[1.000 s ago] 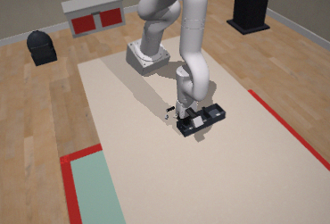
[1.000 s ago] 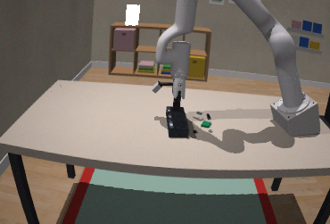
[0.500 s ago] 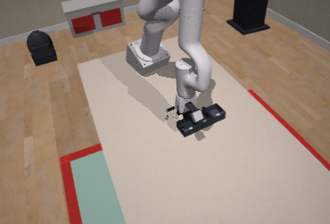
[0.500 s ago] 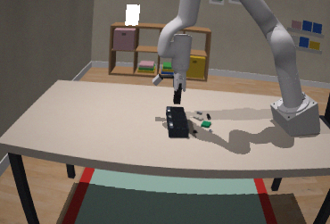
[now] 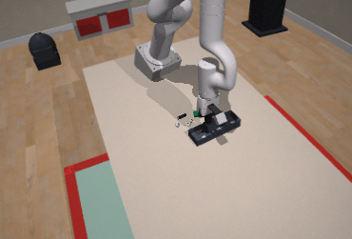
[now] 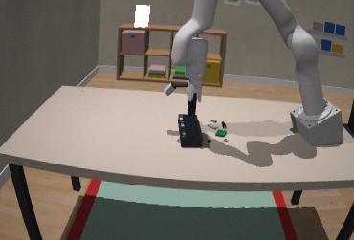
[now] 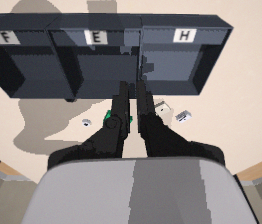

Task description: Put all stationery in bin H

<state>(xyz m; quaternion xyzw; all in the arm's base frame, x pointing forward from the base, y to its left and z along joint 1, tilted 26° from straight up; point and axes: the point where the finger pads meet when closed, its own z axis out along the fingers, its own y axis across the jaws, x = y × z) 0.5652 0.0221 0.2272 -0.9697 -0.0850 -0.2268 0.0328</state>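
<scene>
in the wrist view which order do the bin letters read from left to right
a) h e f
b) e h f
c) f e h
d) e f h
c: in the wrist view the label F sits on the left compartment, E on the middle one and H on the right one of the dark bin row.
</scene>
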